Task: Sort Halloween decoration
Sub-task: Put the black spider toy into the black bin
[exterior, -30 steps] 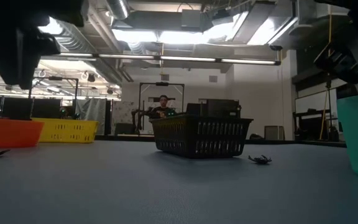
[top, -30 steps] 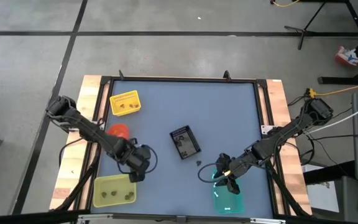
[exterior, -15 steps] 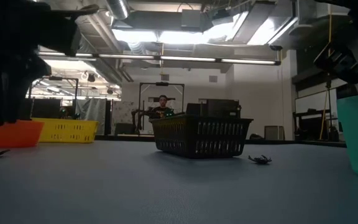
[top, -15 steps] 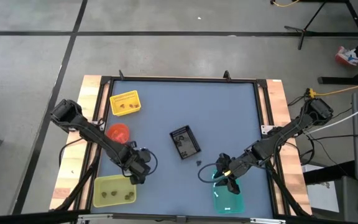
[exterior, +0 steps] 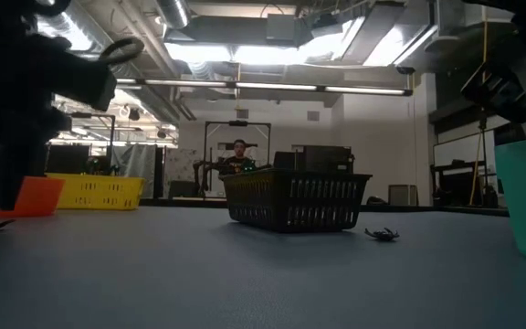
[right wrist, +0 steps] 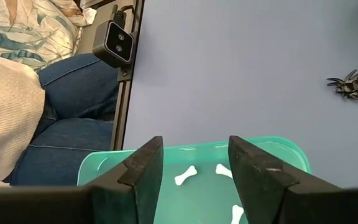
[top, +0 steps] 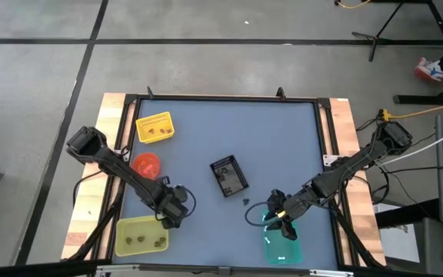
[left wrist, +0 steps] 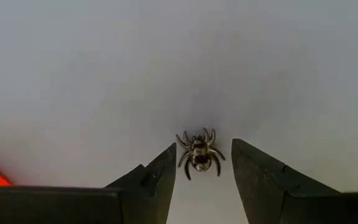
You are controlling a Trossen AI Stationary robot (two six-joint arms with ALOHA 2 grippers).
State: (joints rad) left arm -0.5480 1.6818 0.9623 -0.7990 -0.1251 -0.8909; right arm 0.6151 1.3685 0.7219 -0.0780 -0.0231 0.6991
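Left wrist view: tiny spider trinket point(left wrist: 198, 154) flat on blue desk point(left wrist: 166, 62), sitting right between left gripper point(left wrist: 202, 167) fingers, spread and empty, nothing pinched yet. Looks light, rigid plastic, thin legs likely to snag or skate; best pinched across the body, not the legs. Right gripper point(right wrist: 194, 163) over teal tray point(right wrist: 278, 149), fingers apart, empty; white bones point(right wrist: 186, 177) inside the tray. Second spider point(right wrist: 353, 84) on desk near that tray. Black basket point(top: 228, 175) mid-desk.

White bones point(right wrist: 185, 177) in teal tray point(right wrist: 98, 167)
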